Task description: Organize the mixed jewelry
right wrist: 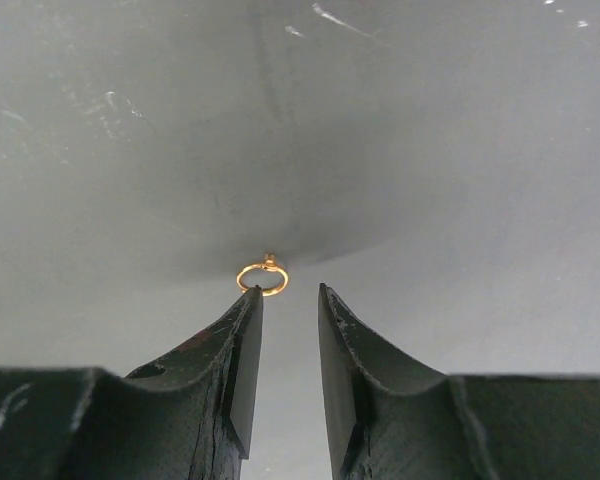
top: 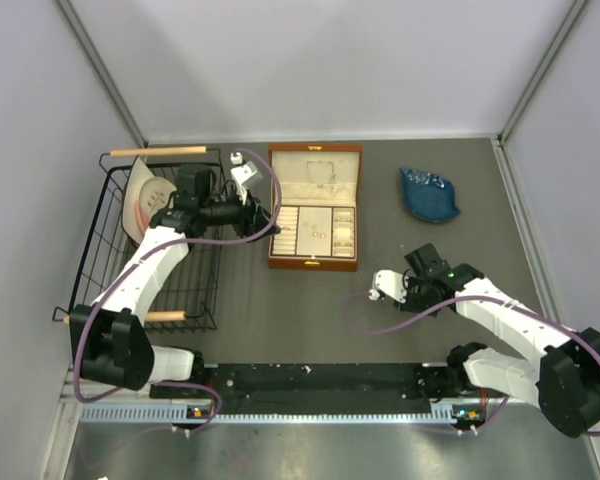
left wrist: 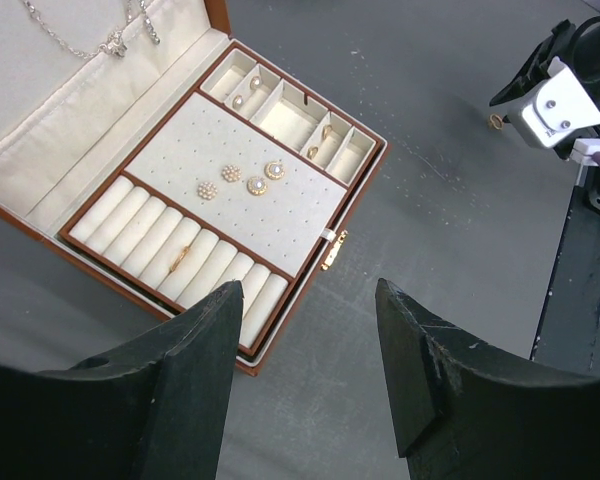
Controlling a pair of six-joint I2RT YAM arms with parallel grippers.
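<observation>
The brown jewelry box [top: 315, 262] lies open, and a silvery chain necklace [left wrist: 80, 45] rests in its cream lid. A gold ring [left wrist: 180, 256] sits in the ring rolls, with pearl earrings [left wrist: 242, 180] on the centre pad. Another gold ring [right wrist: 263, 277] lies on the grey table, just beyond the left fingertip of my right gripper [right wrist: 289, 292]. That gripper is narrowly open and holds nothing. My left gripper [left wrist: 310, 290] hovers open beside the box's left edge, empty. From above, the left gripper [top: 263, 213] is at the box's left side and the right gripper [top: 377, 290] is below and to the right of the box.
A blue dish [top: 428, 193] with small items stands at the back right. A black wire basket [top: 110, 215] holding a cream object fills the left side. Grey walls enclose the table on three sides.
</observation>
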